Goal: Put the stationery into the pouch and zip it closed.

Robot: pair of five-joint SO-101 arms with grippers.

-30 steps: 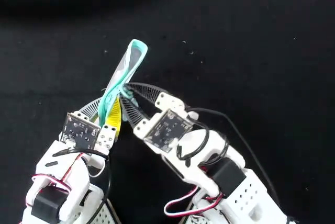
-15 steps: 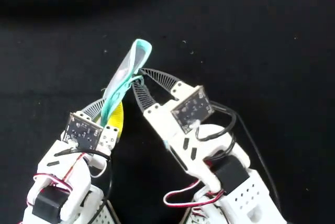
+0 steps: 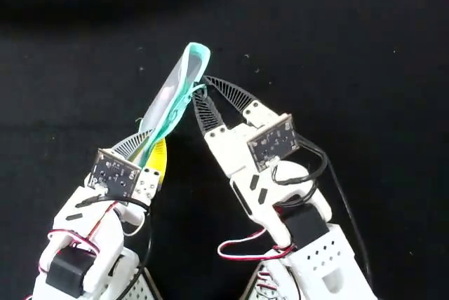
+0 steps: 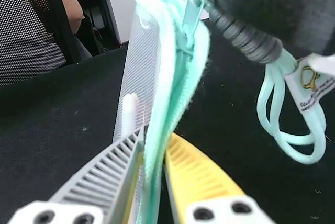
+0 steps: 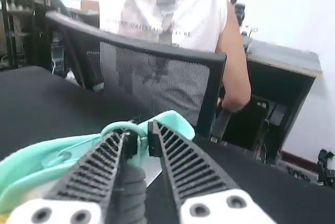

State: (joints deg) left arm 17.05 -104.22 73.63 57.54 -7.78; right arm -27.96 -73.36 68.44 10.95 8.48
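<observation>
Now the pull [image 4: 191,17] is drawn farther by the pinching right gripper [image 3: 202,90], nearly closing the pouch [image 3: 168,100] clamped by the left gripper [image 3: 149,147].

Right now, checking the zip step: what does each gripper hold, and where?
Left gripper clamps the pouch at its near end; right gripper pinches the zipper pull.

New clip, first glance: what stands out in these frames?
A mint mesh pouch, held up over the middle of the black table, catches the eye first. The left gripper, with one grey and one yellow finger, clamps its near end. The right gripper pinches the zipper pull close to the pouch's far end.
</observation>
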